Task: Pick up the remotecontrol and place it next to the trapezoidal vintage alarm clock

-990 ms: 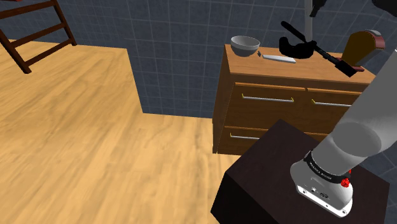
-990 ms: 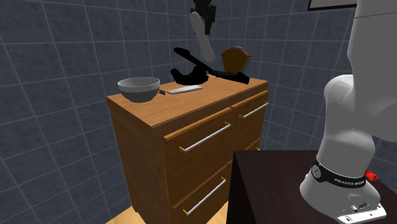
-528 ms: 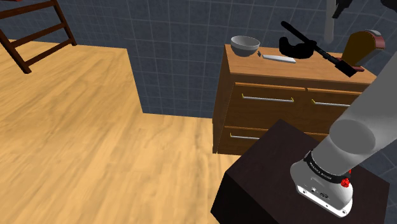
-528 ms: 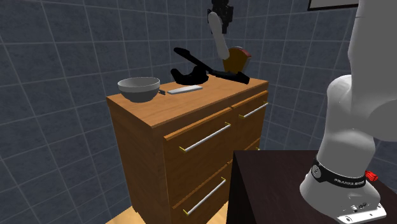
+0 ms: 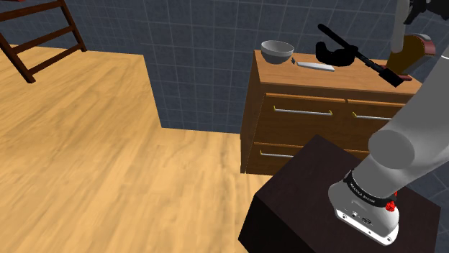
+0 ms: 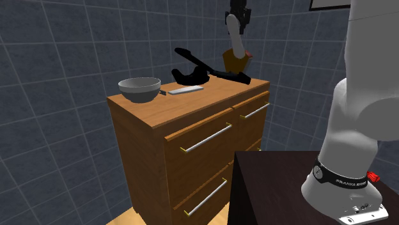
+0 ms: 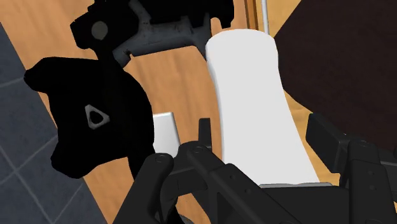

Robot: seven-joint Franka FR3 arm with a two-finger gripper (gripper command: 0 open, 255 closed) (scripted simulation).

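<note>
- My claw [image 6: 239, 16] is clamped on the white remote [image 6: 236, 39], which is up in the air with its long axis vertical.
- The brown clock [image 6: 231, 64] sits close under its low end, at the dresser's [image 6: 185, 107] far end.

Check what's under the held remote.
Wrist view: the white remote, clasped in the gripper, hangs over the wooden dresser top. Exterior view: the brown clock sits close under the remote's low end.

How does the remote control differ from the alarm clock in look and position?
The remote control is white, long and slim; the alarm clock is brown and squat. The remote control hangs upright in the gripper; the alarm clock stands on the dresser.
</note>
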